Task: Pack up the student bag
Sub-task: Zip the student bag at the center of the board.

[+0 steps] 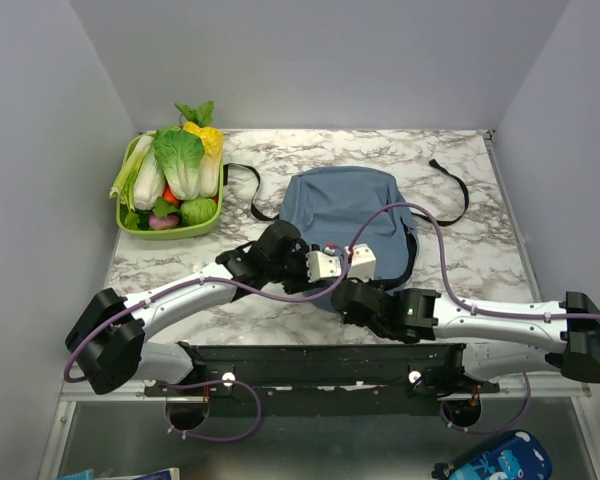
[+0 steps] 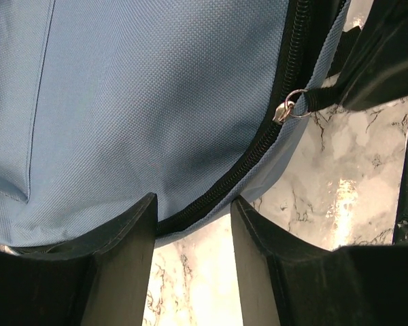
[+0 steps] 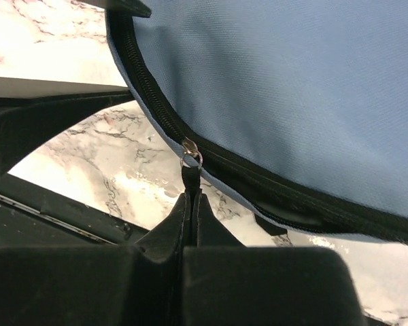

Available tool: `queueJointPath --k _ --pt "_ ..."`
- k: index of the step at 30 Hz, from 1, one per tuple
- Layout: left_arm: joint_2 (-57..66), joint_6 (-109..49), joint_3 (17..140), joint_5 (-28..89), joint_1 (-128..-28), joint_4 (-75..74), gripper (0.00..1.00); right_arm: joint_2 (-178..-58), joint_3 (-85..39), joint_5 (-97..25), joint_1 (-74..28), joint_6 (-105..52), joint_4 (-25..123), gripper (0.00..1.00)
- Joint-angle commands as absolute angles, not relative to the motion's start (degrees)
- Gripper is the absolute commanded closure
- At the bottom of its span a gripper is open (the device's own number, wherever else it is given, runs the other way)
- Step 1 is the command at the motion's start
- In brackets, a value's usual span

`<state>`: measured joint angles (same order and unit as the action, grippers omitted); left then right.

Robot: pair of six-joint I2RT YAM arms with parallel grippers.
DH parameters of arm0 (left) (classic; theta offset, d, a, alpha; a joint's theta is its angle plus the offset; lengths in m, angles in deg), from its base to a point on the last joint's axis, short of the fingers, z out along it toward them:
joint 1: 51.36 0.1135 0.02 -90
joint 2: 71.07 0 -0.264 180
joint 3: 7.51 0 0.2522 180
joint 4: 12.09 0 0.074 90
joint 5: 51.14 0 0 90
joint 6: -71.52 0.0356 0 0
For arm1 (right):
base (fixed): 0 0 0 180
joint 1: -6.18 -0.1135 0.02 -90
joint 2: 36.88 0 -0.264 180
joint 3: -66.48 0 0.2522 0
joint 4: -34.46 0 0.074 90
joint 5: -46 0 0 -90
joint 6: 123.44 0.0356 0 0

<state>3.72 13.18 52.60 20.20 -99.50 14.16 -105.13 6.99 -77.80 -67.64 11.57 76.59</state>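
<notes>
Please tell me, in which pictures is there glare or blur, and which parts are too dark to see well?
Top external: even light, everything sharp. Left wrist: glare on the marble table; the student bag weave is sharp. Right wrist: the table is washed out; the right fingers are nearly black, without detail.

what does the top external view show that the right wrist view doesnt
Only the top view: most of the student bag with its long black straps, and a green tray of toy vegetables at the far left. Only the right wrist view: the right pincer shut on the black zipper pull, which hangs from a metal ring on the zipper. Both: blue bag fabric on the marble table.
</notes>
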Motion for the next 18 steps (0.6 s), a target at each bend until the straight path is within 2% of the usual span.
queueJointPath --k 1,8,13,18 --pt "2.5 13.2 51.5 20.4 -99.5 13.2 0.47 -98.6 8.9 -82.8 -67.9 18.1 81.6 0.99" --pt "2.2 13.9 51.8 21.3 -98.9 14.0 0.51 -87.5 13.7 -86.8 -67.8 25.0 89.1 1.00" --pt "2.1 14.9 52.0 21.8 -97.9 14.6 0.58 -85.9 12.9 -87.3 -67.8 29.1 96.0 0.99" --pt "1.9 14.3 54.8 19.4 -97.4 17.6 0.59 -86.2 12.9 -85.5 -67.8 27.0 91.5 0.99"
